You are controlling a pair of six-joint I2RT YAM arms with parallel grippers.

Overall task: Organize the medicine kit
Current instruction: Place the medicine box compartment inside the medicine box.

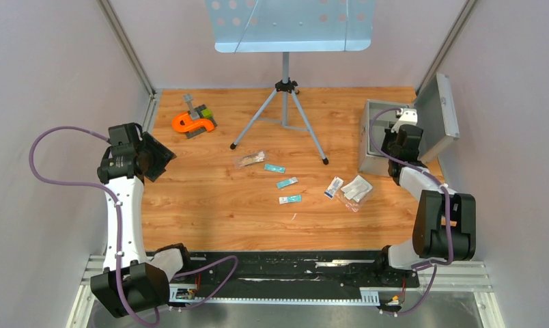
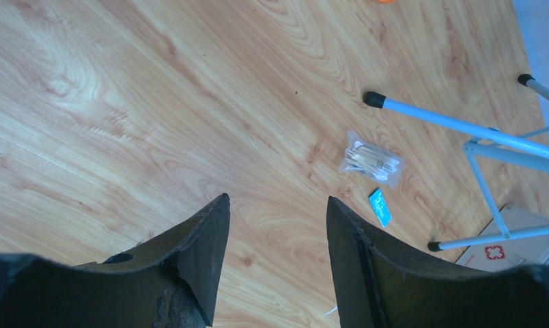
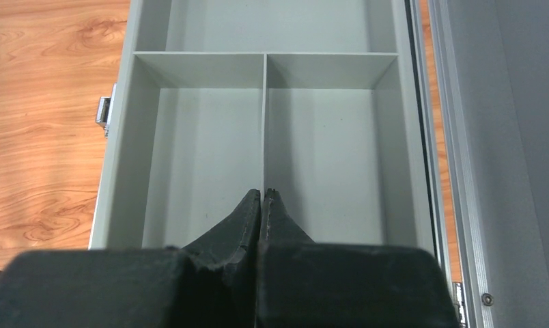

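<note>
The grey medicine kit box [image 1: 374,140] stands open at the right, its lid [image 1: 437,115] raised. My right gripper [image 1: 397,134] is shut on the thin divider [image 3: 263,123] between two empty compartments. On the table lie a bag of cotton swabs [image 1: 249,159] [image 2: 371,158], three teal packets [image 1: 274,168] [image 1: 287,182] [image 1: 290,199], a small blue-white box [image 1: 334,187] and a bag of white packets [image 1: 357,189]. My left gripper [image 1: 162,156] is open and empty [image 2: 277,205] above bare wood at the left.
A music stand's tripod [image 1: 285,116] stands at the back centre; its legs [image 2: 463,126] show in the left wrist view. An orange clamp [image 1: 193,123] lies at the back left. Grey walls close in both sides.
</note>
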